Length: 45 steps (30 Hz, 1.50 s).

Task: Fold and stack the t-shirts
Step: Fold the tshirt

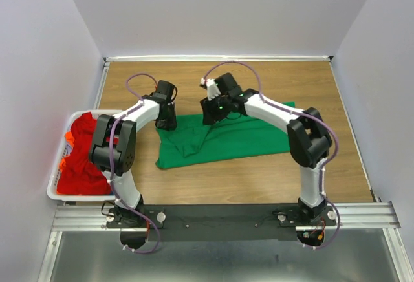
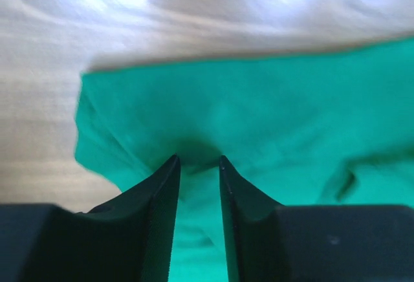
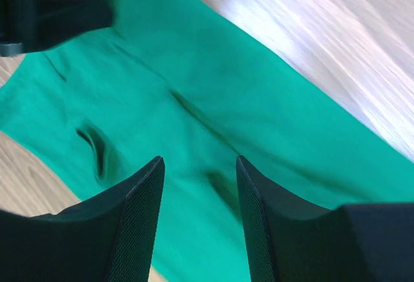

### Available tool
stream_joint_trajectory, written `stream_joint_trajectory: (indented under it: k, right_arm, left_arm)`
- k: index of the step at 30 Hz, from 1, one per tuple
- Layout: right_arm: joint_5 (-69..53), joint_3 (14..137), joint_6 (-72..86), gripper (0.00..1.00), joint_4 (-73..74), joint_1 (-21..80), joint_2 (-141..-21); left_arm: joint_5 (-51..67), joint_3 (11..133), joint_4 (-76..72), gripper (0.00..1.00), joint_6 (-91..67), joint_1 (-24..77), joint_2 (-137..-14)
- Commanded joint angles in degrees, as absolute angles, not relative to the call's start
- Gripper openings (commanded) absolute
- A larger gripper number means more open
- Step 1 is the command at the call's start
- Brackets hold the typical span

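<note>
Robotics lab test cell. Plain white panels (image 1: 213, 10) wall in a wooden table (image 1: 336, 165) at top, left and right of frame. Aluminium rail (image 1: 362, 216) along bottom edge carries left arm (image 1: 116, 143) and right arm (image 1: 310, 140), both cabled.

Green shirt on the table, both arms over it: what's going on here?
Both arms are working on the green t-shirt, which is laid out on the table. The left gripper is down near its left end, jaws narrowed at a pucker of cloth; whether it pinches is unclear. The right gripper hangs open over the cloth nearby. The red t-shirts sit heaped in the white basket at the left. Nothing is stacked yet.
</note>
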<state>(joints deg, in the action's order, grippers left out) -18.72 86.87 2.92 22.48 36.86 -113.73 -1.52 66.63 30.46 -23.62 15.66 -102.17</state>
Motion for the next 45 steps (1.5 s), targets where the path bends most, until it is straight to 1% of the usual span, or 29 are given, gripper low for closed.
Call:
stream_joint_trajectory:
  k: [1, 2, 6, 14, 15, 16, 17, 19, 21, 22, 23, 29, 37, 43, 45]
  right_arm:
    - [-18.5, 91.9, 0.5, 0.55, 22.8, 40.4, -120.1]
    - [-18.5, 92.6, -1.6, 0.55, 22.8, 40.9, -121.1]
    - [-19.1, 97.4, -1.8, 0.55, 22.7, 42.2, -126.0]
    - [-20.7, 101.3, -2.7, 0.55, 22.8, 43.0, -130.3]
    - [-20.9, 101.4, -2.8, 0.47, 22.9, 43.1, -130.4]
    - [-21.0, 101.4, -2.7, 0.42, 22.9, 43.1, -130.4]
    - [-20.9, 100.6, -2.8, 0.32, 22.9, 43.1, -129.8]
    - [-20.3, 99.3, -3.2, 0.21, 22.8, 43.1, -128.3]
    - [-19.6, 97.1, -3.7, 0.14, 22.8, 43.1, -127.4]
    - [-19.0, 96.4, -3.9, 0.05, 22.9, 43.1, -126.8]
    - [-18.8, 95.7, -4.0, 0.01, 22.9, 43.1, -126.1]
    - [-16.9, 89.7, -4.2, 0.01, 22.7, 43.1, -119.6]
    - [-14.1, 82.7, -3.9, 0.13, 21.9, 43.1, -113.6]
    - [-10.7, 75.8, -3.0, 0.14, 21.1, 43.1, -110.9]
    - [-9.5, 73.1, -1.7, 0.15, 20.7, 43.0, -109.3]
  left_arm:
    - [-5.1, 68.3, 26.2, 0.36, -23.3, 13.5, -104.8]
    - [-5.2, 68.4, 25.9, 0.36, -23.4, 13.1, -105.5]
    - [-4.6, 67.9, 25.1, 0.35, -22.7, 11.7, -107.4]
    - [-3.6, 66.5, 24.3, 0.35, -22.4, 11.3, -107.2]
    - [-3.7, 66.5, 24.3, 0.35, -22.3, 11.3, -107.2]
    - [-3.9, 66.4, 24.2, 0.35, -22.3, 11.2, -107.1]
    - [-4.0, 66.3, 24.1, 0.35, -22.5, 11.1, -107.0]
    - [-3.8, 66.1, 24.0, 0.35, -22.4, 10.9, -106.9]
    - [-3.7, 66.0, 23.9, 0.35, -22.6, 10.8, -106.8]
    - [-3.7, 66.0, 24.0, 0.35, -22.6, 10.8, -106.6]
    - [-3.8, 65.9, 24.0, 0.35, -22.6, 10.8, -106.7]
    - [-3.9, 65.8, 24.0, 0.35, -22.6, 10.6, -106.7]
    - [-4.4, 65.7, 24.1, 0.35, -22.9, 10.3, -107.1]
    - [-4.5, 65.7, 24.2, 0.35, -23.2, 10.1, -106.8]
    - [-4.2, 65.8, 24.1, 0.37, -23.2, 10.0, -106.4]
